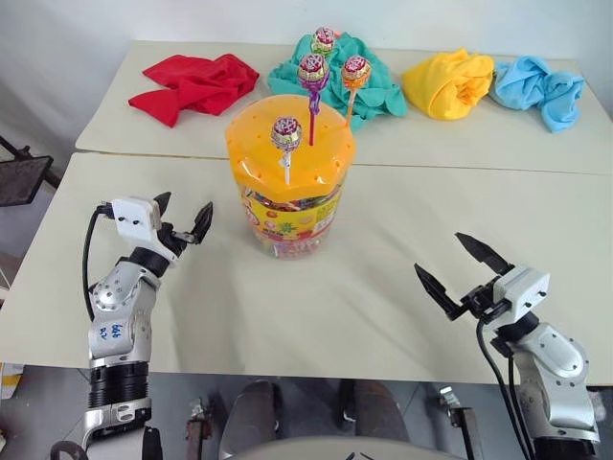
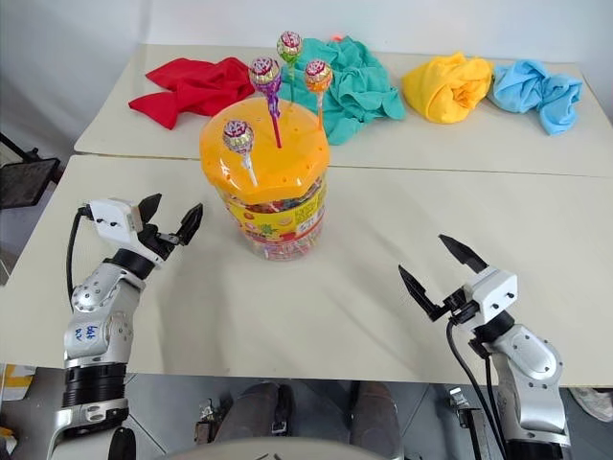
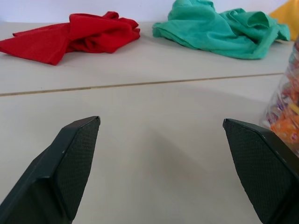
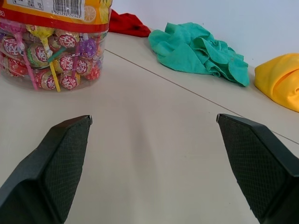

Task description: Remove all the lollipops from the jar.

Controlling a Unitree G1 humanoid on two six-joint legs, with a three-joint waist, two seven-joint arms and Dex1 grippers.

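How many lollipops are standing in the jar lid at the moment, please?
4. White-stick lollipop stands at the near edge of the jar lid; purple-stick one mid-lid; orange-stick one at the far right; green-stick one at the back.

The jar (image 1: 289, 192), a clear plastic tub with a holed orange lid and bright label, stands upright on the near table, full of wrapped sweets. Four lollipops (image 1: 313, 72) in shiny wrappers stand in the lid on white, purple, orange and green sticks.
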